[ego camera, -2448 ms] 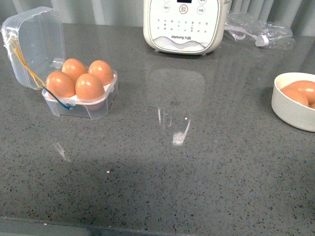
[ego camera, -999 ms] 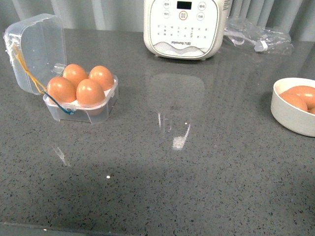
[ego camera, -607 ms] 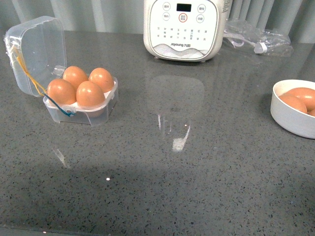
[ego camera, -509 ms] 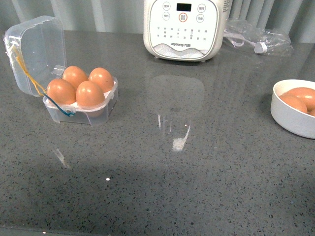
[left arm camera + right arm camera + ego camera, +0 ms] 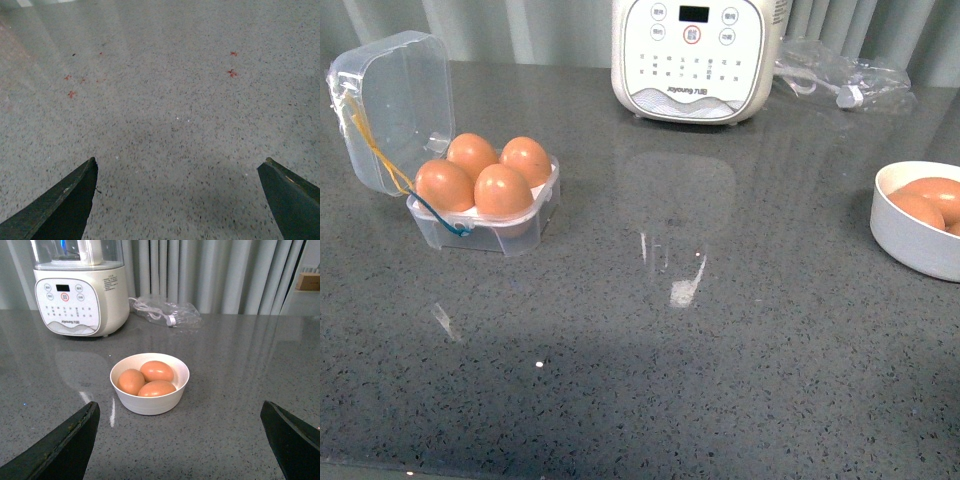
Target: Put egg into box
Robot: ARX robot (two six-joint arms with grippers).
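Bearing the box [image 5: 508, 232], speckled grey countertop [image 5: 740, 350] meets pleated grey curtains [image 5: 210, 275].

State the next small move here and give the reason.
Probably bring the left pincer, open and empty over the grey speckled counter, toward the open hinged lid to shut it. All four slots of the clear plastic egg box already hold orange-brown eggs, so none of the three eggs in the round white bowl would fit.

The left end effector [image 5: 180, 161] and right end effector [image 5: 180, 403] both have jaws spread wide.
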